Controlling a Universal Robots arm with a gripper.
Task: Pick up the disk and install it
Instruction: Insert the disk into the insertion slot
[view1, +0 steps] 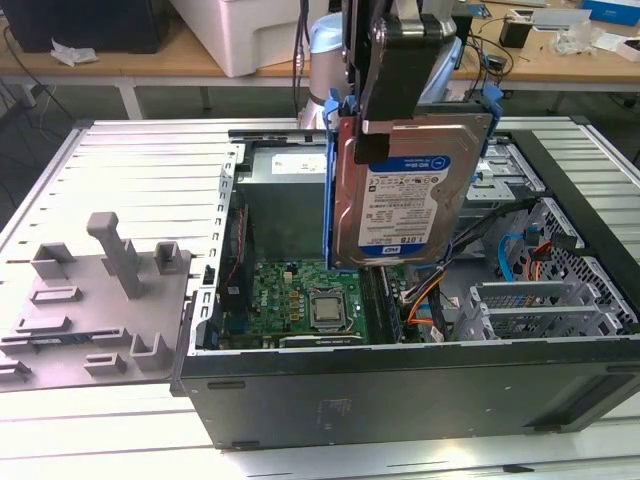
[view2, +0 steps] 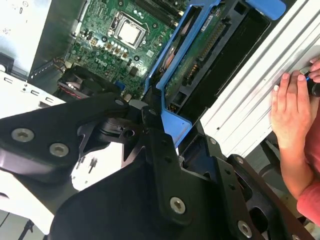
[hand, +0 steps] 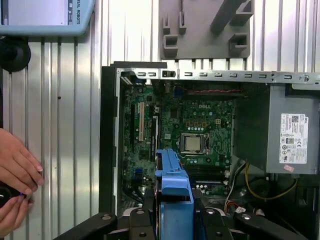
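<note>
Disk (view1: 405, 190) hangs in the claw (view1: 385, 120), which is clamped on its upper end, above the open computer case (view1: 400, 390) and over the motherboard (view1: 290, 300); pick-up looks done, installing not; seating it would need its blue carrier (view1: 333, 190) squared to the drive cage (view1: 530, 305); long axis near vertical, label facing the exterior view.
</note>
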